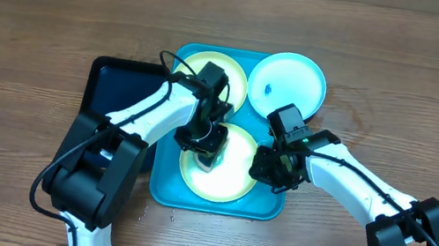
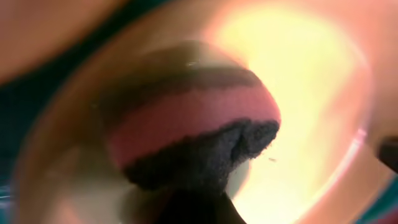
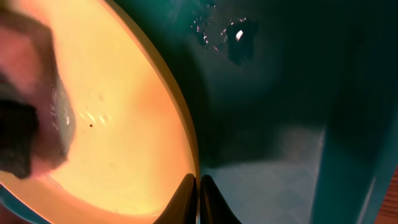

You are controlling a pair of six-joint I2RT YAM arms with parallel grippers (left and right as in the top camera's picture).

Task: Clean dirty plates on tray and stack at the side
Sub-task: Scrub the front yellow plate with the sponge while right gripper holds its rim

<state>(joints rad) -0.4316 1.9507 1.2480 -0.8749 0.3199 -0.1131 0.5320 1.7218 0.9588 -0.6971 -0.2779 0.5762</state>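
Note:
The turquoise tray (image 1: 161, 187) holds two pale yellow-green plates, one at the back (image 1: 195, 64) and one at the front (image 1: 232, 179). A light blue plate (image 1: 294, 80) with a small blue smudge overlaps the tray's back right corner. My left gripper (image 1: 207, 143) is shut on a pink sponge (image 2: 193, 118) with a dark scouring side, which it presses onto the front plate (image 2: 305, 93). My right gripper (image 3: 199, 186) is shut on that plate's right rim (image 3: 124, 124), above the wet tray floor (image 3: 267, 124). The sponge (image 3: 25, 124) also shows at the left of the right wrist view.
A smaller black tray (image 1: 114, 87) lies against the turquoise tray's left side, under my left arm. Bare wooden table surrounds both trays. Water drops glint on the tray floor (image 3: 236, 34).

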